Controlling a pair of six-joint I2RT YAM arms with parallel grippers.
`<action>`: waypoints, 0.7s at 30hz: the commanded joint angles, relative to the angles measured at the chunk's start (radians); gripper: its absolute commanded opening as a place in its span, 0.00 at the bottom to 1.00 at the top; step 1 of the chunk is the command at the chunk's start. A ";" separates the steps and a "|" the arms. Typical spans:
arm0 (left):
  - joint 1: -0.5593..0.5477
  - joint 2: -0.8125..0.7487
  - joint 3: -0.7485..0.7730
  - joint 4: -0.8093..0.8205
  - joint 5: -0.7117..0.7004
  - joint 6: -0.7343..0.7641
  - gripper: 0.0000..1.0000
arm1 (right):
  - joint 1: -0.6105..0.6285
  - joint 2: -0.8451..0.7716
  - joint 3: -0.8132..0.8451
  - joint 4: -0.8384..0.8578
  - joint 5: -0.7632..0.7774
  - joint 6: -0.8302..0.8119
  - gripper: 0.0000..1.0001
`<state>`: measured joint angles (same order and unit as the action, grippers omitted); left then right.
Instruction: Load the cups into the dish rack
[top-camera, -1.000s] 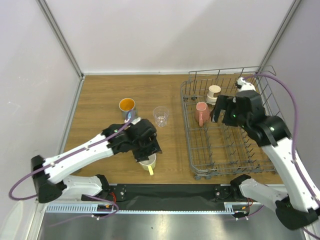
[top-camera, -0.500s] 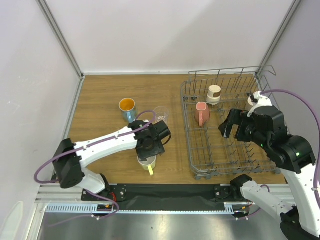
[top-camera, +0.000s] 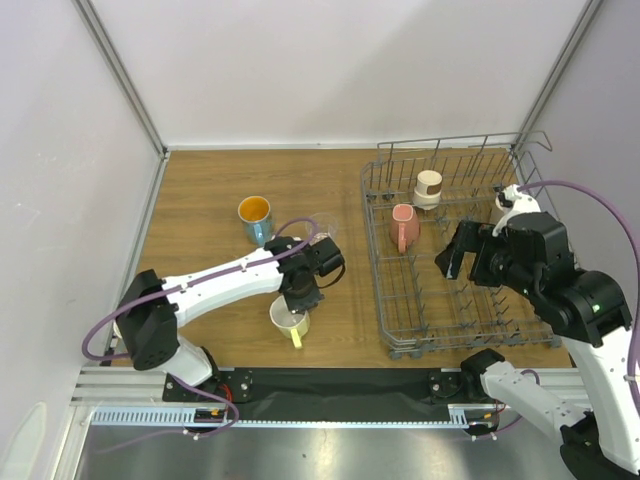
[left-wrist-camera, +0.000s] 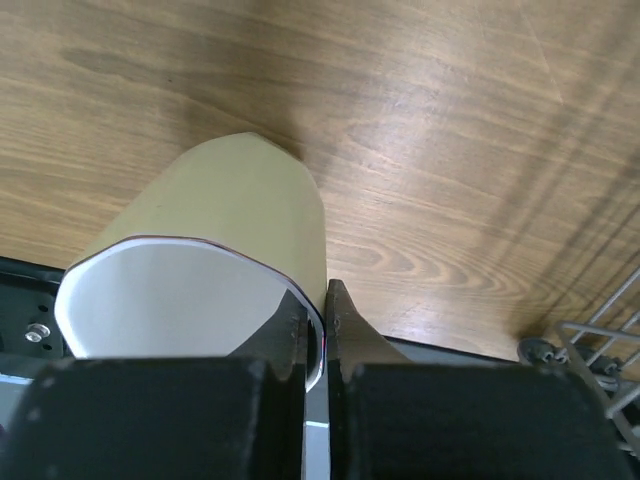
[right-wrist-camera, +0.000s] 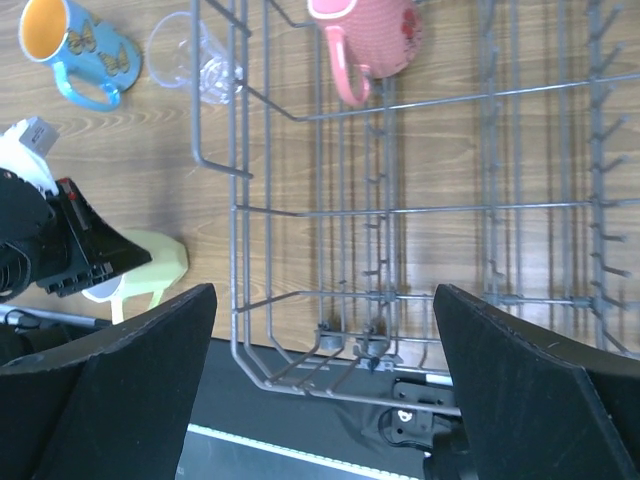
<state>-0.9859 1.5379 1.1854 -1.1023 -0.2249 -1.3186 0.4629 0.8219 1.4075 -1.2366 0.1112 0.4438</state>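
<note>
Blue mug with orange inside (top-camera: 254, 216) and clear glass (top-camera: 322, 228): just beyond my left gripper (top-camera: 300, 298). Left gripper is clamped on the yellow-cream mug (top-camera: 290, 320) rim, one finger inside, one outside. Dish rack (top-camera: 374, 262) is below my right gripper (top-camera: 462, 262), jaws wide apart, holding nothing. Pink mug (top-camera: 404, 227) and beige cup (top-camera: 428, 186) are in the rack, beyond it to its left.

From above, the left arm (top-camera: 230, 280) covers the lower part of the clear glass (top-camera: 326, 226) and part of the rim of the yellow cup (top-camera: 289, 322). In my right wrist view the top edge cuts the pink cup (right-wrist-camera: 375, 40), the rack (right-wrist-camera: 240, 200) runs out at top and right, and the fingers (right-wrist-camera: 530, 400) of the right gripper (right-wrist-camera: 325, 288) are only dark blurs.
</note>
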 joint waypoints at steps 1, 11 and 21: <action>0.023 -0.071 0.081 -0.024 -0.005 0.039 0.00 | 0.003 0.029 0.012 0.054 -0.074 -0.008 0.98; 0.030 -0.470 0.152 0.248 0.051 0.136 0.00 | 0.008 0.071 -0.126 0.349 -0.559 0.022 1.00; 0.038 -0.728 -0.078 0.700 0.194 0.170 0.01 | 0.128 0.057 -0.347 0.827 -0.869 0.309 1.00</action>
<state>-0.9527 0.8135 1.1389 -0.6315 -0.1001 -1.1740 0.5529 0.8898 1.0683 -0.6296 -0.6376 0.6529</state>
